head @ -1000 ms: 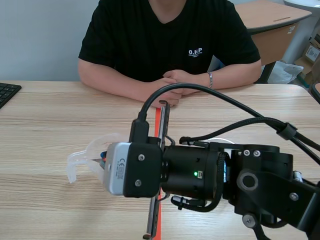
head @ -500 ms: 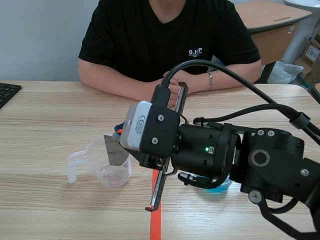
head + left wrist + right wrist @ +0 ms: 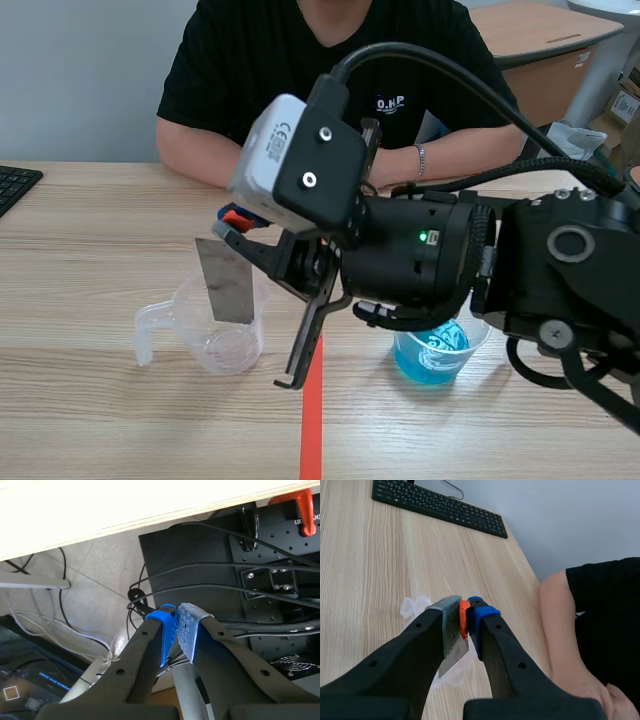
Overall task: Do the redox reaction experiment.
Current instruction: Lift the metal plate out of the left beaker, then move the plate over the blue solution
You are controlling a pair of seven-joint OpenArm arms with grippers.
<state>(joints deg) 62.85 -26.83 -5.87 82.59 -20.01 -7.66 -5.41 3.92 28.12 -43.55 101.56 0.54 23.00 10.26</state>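
Observation:
My right gripper [image 3: 232, 225] reaches in from the right past the table's middle and is shut on a thin grey metal sheet [image 3: 225, 282]. The sheet hangs upright with its lower edge at the mouth of a clear plastic measuring cup [image 3: 205, 335]. In the right wrist view the sheet [image 3: 451, 642] sits pinched between the fingers of the gripper [image 3: 462, 612], with a bit of orange-red at the pads and the clear cup [image 3: 415, 607] beneath. A cup of blue liquid [image 3: 432, 352] stands under the right arm. My left gripper [image 3: 177, 625] is shut on nothing, below the table's edge.
A person sits across the table, hands clasped [image 3: 375, 160] on it and a forearm [image 3: 565, 630] close ahead of the right gripper. A black keyboard [image 3: 15, 185] lies at the far left. The left wrist view shows cables [image 3: 200, 587] and a black box under the table.
The right arm has risen and swung toward the person, lifting the metal sheet up out of the clear cup. The blue cup has come into view beneath it.

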